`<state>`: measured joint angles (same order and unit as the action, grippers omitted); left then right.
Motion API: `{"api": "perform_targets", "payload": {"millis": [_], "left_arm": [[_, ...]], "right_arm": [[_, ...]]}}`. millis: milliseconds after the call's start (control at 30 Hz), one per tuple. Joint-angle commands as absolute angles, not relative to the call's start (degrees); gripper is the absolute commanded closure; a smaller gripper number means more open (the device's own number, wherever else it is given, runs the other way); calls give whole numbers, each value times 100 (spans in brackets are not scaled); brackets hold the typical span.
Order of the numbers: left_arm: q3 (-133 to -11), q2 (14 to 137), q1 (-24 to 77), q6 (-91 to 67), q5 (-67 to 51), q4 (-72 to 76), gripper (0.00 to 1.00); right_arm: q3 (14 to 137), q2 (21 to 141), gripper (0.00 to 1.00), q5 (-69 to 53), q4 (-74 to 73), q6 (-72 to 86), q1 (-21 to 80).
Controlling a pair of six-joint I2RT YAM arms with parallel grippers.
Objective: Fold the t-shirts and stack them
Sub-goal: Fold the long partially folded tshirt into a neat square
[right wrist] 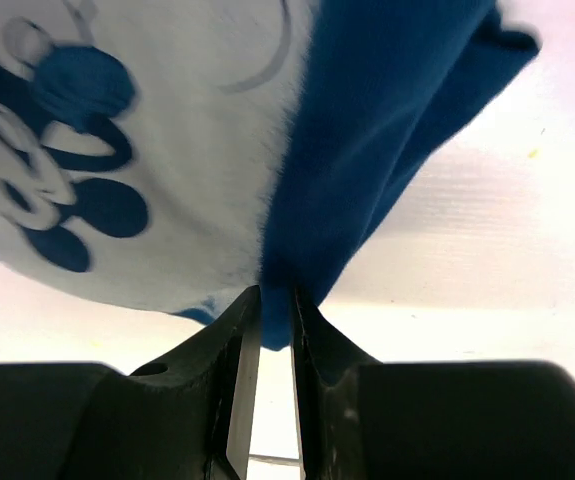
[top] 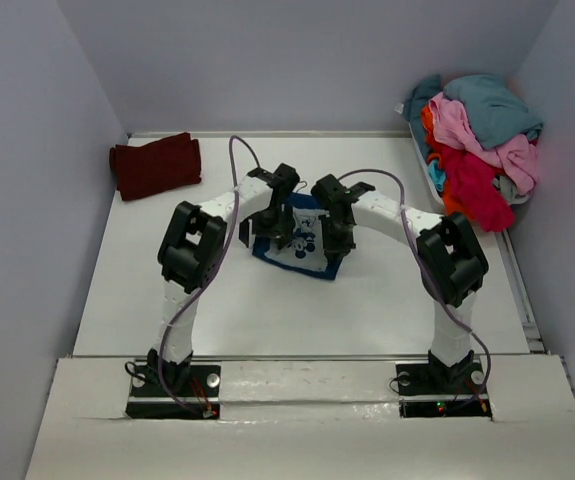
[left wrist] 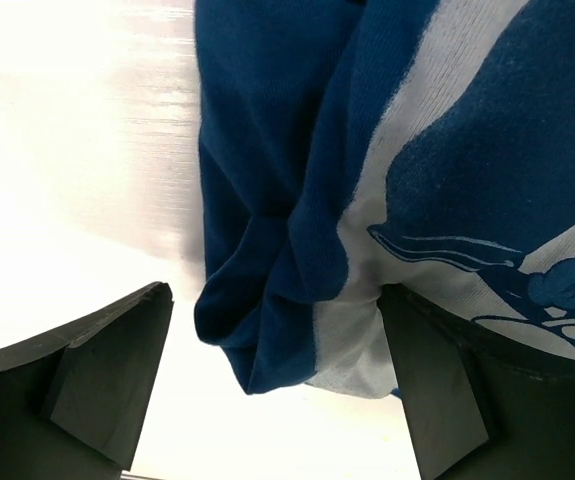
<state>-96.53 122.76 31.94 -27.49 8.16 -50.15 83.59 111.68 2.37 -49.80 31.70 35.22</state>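
Arches left arm (top: 192, 245) and right arm (top: 452, 260) up from the near edge, elbows high, wrists dipping together at mid-table. Holds left gripper (left wrist: 277, 380) spread wide (fingers well apart, squeezing nothing). Pinches right gripper (right wrist: 275, 310) almost closed on an edge of the navy t-shirt (right wrist: 367, 150).

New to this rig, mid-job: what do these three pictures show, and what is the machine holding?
The machine is two robot arms bolted at the table's near edge: the left arm and the right arm. The overhead picture looks down from behind them. The other two come from a camera on each wrist, looking past its own black fingers. On the white table are a navy printed t-shirt at the centre under both arms, a maroon t-shirt at the far left, and a pile of coloured t-shirts at the far right. The right end effector is pinched shut on the navy shirt's blue edge. The left end effector is open, with a finger on either side of the shirt.
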Motion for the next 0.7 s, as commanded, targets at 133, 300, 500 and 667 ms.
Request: {"api": "perform_targets", "payload": {"millis": [133, 300, 500, 667], "left_arm": [[-10809, 11988, 3217, -2795, 1819, -5334, 1], [-11601, 12234, 3156, -2768, 1890, -5475, 1], [-11417, 12699, 3155, -2646, 1872, -5098, 1], [-11233, 12946, 3155, -2637, 1784, -4659, 1]], "right_arm": [[10641, 11671, 76, 747, -5623, 2839, 3480], [11784, 12294, 75, 958, -5923, 2760, 3480], [11883, 12709, 75, 1002, -5810, 2821, 3480], [11567, 12858, 75, 1055, -5485, 2891, 3279]]}}
